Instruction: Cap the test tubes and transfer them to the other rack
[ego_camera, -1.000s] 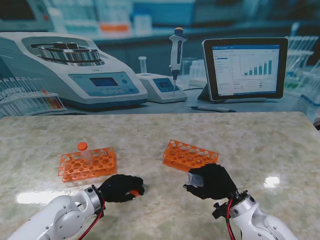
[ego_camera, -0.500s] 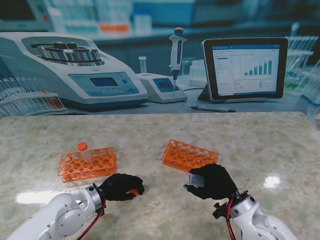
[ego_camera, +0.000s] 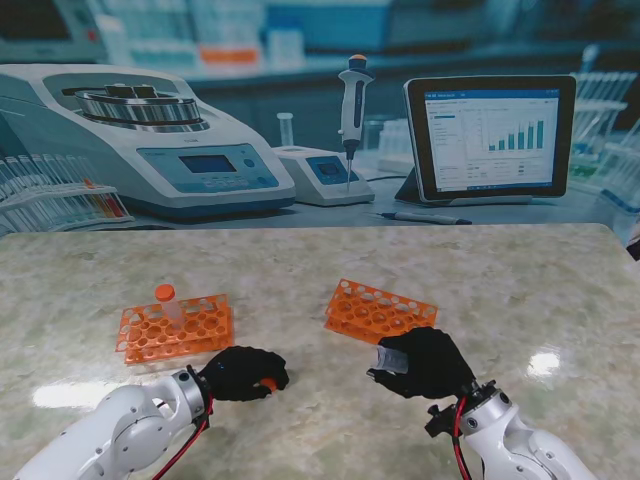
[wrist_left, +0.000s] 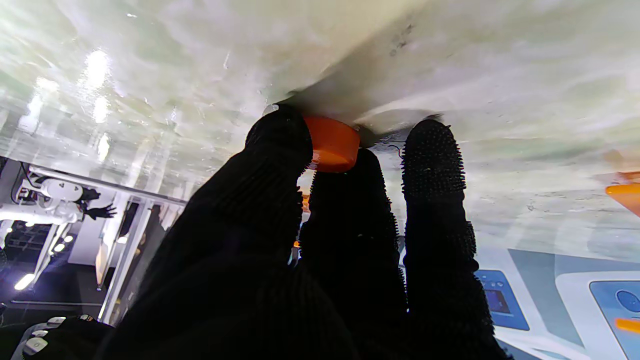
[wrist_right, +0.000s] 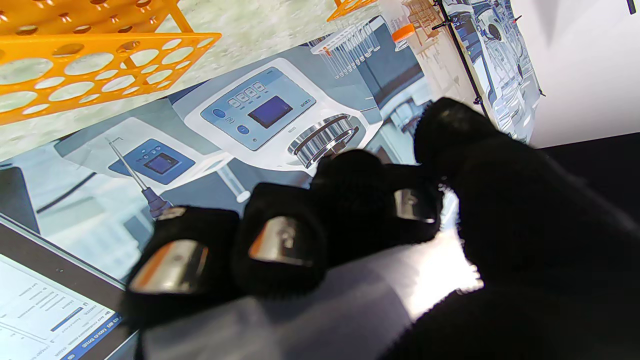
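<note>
Test tube (ego_camera: 391, 358) in right hand (ego_camera: 425, 362)

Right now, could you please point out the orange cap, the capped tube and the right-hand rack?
orange cap (wrist_left: 332, 144), left wrist view, its side wall
capped tube (ego_camera: 165, 294), stand view, its cap
right-hand rack (ego_camera: 380, 307), stand view, its top plate

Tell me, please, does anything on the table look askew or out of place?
Only the right-hand rack: it sits skewed to the table edge, unlike the squarer left rack holding one capped tube. No spills or damage show.
</note>
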